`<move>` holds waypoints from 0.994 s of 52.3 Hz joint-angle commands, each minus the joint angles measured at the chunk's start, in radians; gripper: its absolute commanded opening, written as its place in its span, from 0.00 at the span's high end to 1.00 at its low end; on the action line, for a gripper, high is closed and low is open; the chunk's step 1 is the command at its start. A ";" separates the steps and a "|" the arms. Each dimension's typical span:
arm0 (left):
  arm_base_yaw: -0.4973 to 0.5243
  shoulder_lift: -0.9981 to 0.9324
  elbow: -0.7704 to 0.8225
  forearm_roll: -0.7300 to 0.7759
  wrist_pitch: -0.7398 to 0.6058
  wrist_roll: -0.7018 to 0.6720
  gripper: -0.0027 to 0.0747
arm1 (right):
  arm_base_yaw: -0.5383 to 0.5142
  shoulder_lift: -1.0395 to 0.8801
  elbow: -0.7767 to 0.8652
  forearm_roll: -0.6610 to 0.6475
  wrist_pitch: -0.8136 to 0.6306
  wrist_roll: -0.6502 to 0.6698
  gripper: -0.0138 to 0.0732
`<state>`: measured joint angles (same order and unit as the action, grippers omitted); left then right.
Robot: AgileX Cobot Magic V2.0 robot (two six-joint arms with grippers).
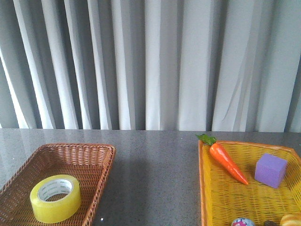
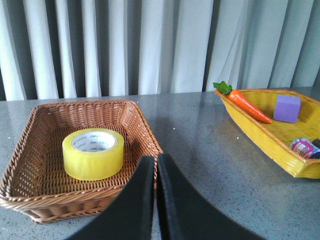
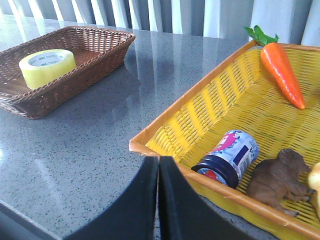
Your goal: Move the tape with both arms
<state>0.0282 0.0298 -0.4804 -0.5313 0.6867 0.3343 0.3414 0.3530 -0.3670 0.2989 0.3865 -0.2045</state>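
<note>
Tape [image 1: 55,198] sits mid-basket [image 1: 101,181], off its rims; both end effectors [image 2: 155,165] [image 3: 158,167] closed, empty.

Table [image 1: 155,160]: speckled grey stone-look top, polished, reflecting the curtain. Curtain [image 1: 150,61]: matt white-grey cloth in soft folds. Brown basket [image 2: 145,127]: woven wicker, rough, matt. In it, the tape [image 2: 93,153]: glossy translucent yellow film on a white printed core. Yellow basket [image 3: 165,122]: woven, smooth plastic-like strands, orange rim. Carrot [image 3: 281,72] in the yellow basket: smooth, slightly glossy. Purple block [image 1: 270,170] beside carrot: matt, foam-like. Gripper fingers [image 2: 145,200]: matt black.
</note>
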 commanded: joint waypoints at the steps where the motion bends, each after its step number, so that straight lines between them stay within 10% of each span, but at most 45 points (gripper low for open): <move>1: -0.004 0.028 -0.012 -0.031 -0.095 -0.011 0.97 | -0.003 0.007 -0.028 0.003 -0.074 0.024 0.85; 52: -0.004 0.062 -0.012 -0.024 -0.211 -0.005 0.97 | -0.003 0.007 -0.028 -0.023 -0.099 0.073 0.85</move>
<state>0.0282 0.0687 -0.4706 -0.5322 0.5413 0.3307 0.3414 0.3530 -0.3670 0.2776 0.3621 -0.1323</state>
